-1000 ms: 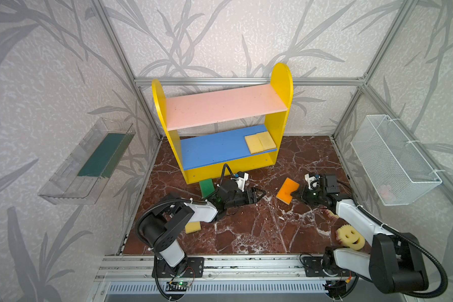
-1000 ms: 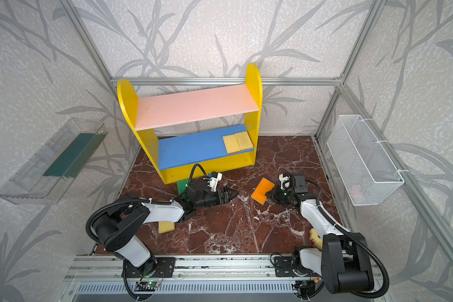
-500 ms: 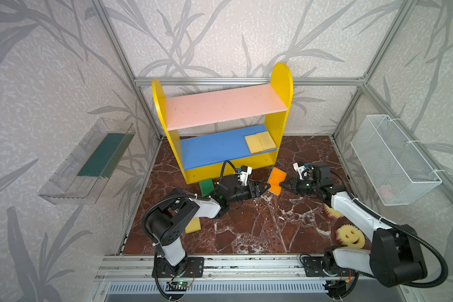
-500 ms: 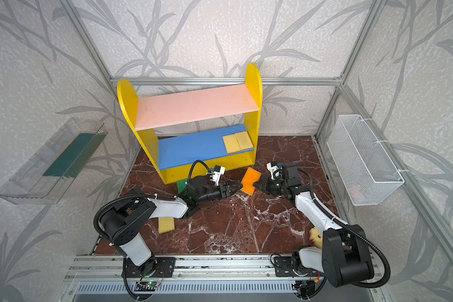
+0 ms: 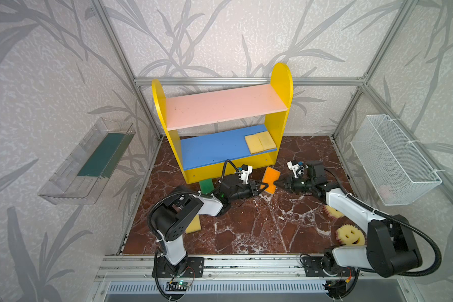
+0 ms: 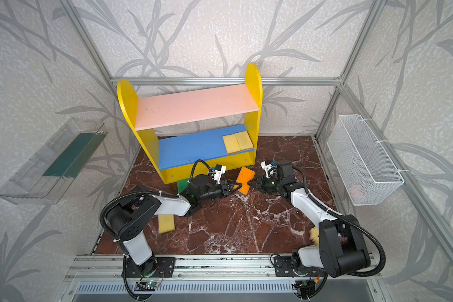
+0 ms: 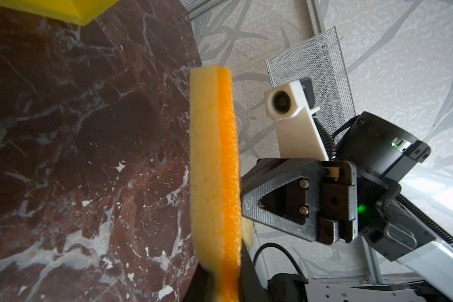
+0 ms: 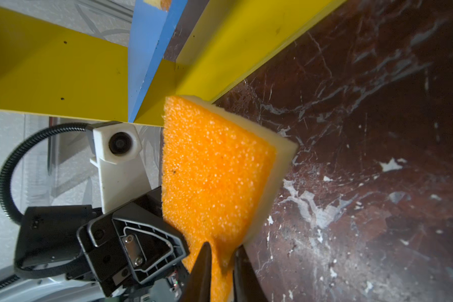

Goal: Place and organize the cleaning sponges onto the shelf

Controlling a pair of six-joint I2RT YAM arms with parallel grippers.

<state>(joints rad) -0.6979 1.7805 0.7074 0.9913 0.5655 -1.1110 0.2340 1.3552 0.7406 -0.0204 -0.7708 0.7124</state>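
An orange-faced cleaning sponge [image 5: 270,179] [image 6: 243,179] hangs on edge above the marble floor, just in front of the shelf [image 5: 280,86]. My left gripper [image 5: 264,186] [image 7: 221,272] is shut on its lower left edge. My right gripper [image 5: 277,183] [image 8: 221,251] still pinches the opposite edge, and the foam is dented between its fingers. Two pale yellow sponges [image 5: 260,142] lie side by side at the right end of the blue board. On the floor lie a green sponge [image 5: 206,186], a yellow one [image 5: 193,224] partly under the left arm, and two round smiley sponges [image 5: 349,235].
A clear plastic tray [image 5: 89,167] hangs on the left wall and a white wire basket [image 5: 392,162] on the right wall. The shelf's yellow base [image 8: 246,44] is close behind the held sponge. An aluminium rail [image 5: 246,264] runs along the front.
The right gripper carried the orange sponge leftward to meet the left gripper. The left gripper moved right and closed on the sponge's other edge.
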